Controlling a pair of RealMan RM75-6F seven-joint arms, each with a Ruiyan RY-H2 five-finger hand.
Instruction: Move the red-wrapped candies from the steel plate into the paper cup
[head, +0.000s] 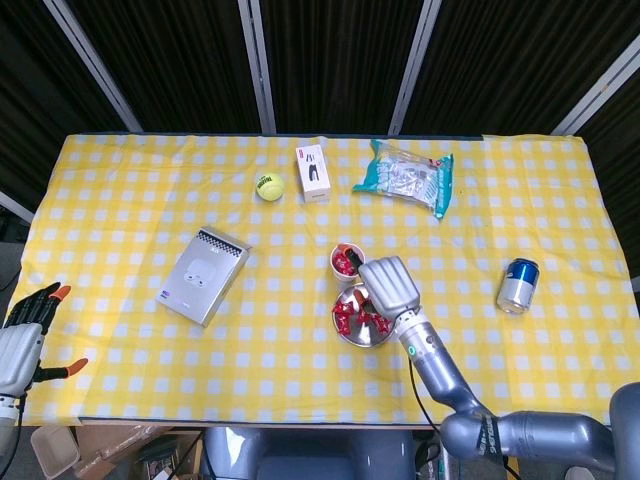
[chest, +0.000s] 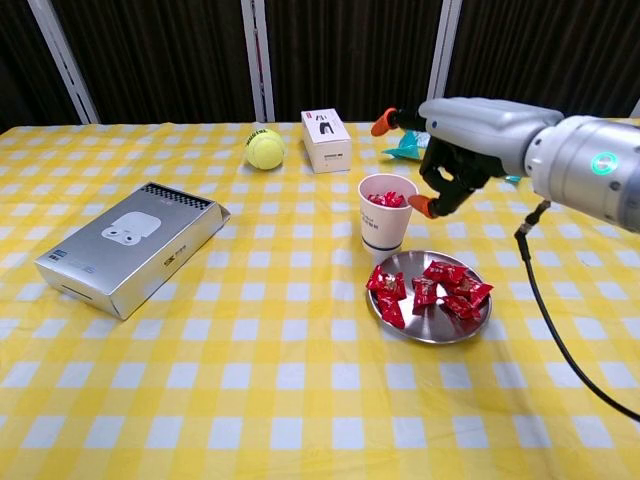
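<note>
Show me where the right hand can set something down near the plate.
Bare cloth lies in front of the steel plate and between it and the silver box. It is crowded behind: the paper cup stands close, with the right hand above them.

This looks like a robot lab or test bay rather than a home. A table (head: 120, 180) draped in a yellow-and-white checked cloth stands before black curtains (head: 330, 60) hung between slanted metal posts (head: 258, 65), closing the space off like a recording booth. On the table lies an unrelated mix of goods: a tennis ball (head: 268, 186), a small white product box (head: 313, 172), a silver earbud box (head: 206, 274), a snack bag (head: 405, 176) and a drink can (head: 518, 285). Below the table's near edge, what may be a cardboard box (head: 120, 445) sits on the floor.
</note>
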